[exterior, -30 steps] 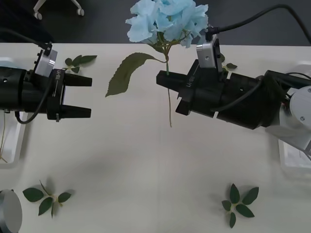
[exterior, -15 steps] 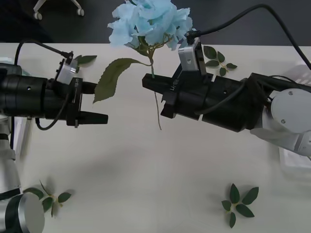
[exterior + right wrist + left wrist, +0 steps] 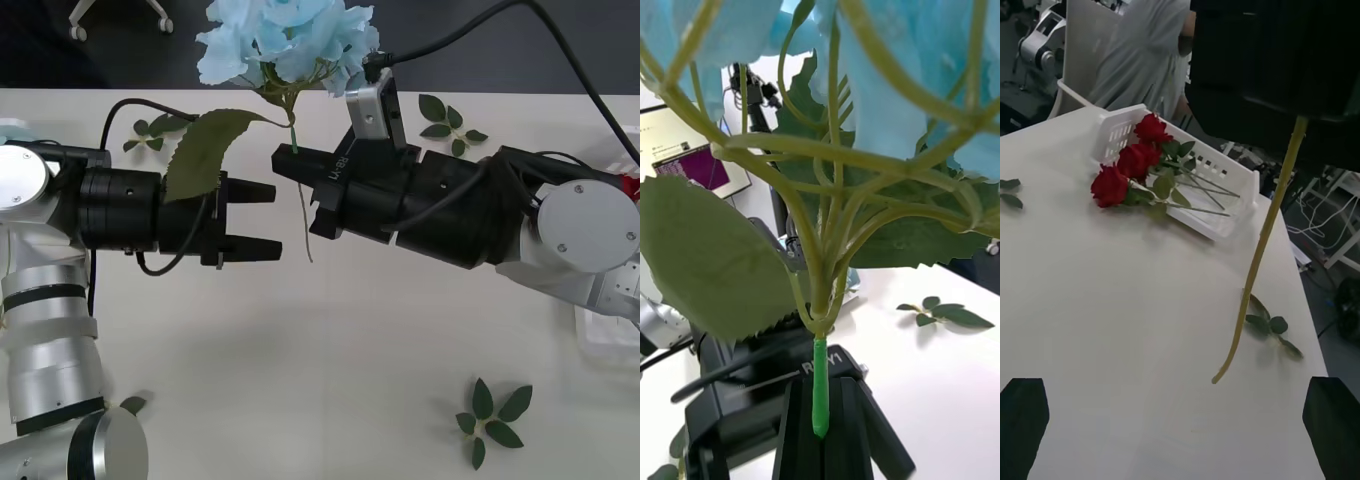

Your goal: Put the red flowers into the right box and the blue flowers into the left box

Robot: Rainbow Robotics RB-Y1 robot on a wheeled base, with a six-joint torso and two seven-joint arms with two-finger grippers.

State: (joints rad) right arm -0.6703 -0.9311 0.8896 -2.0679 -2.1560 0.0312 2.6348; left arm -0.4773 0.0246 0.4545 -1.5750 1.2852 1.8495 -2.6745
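Nearest, on the white desk: a loose leaf sprig at the front right, lying flat and well apart from both arms.

Above mid-desk, two black tools facing one another. Left tool spread wide, nothing between its fingers, tips just beside the hanging stem but not touching it. In the left wrist view, the same black fingertips sitting at the two lower corners, far apart, with the bare stem dangling between and beyond them.

Right tool pressed together on the green stem of a blue flower, pinching it just below where the stalks branch; seen from the right wrist as black fingers closed on the bright green stem section. Bloom upright above the grip, one broad leaf drooping over the left arm's wrist, thin lower stem hanging free above the desk.

Farther off, in the left wrist view: a white slatted box on the desk with three red flowers lying in it, blooms spilling over its near rim, stems pointing inward.

Along the far desk edge: more leaf sprigs at right and a further one at left.
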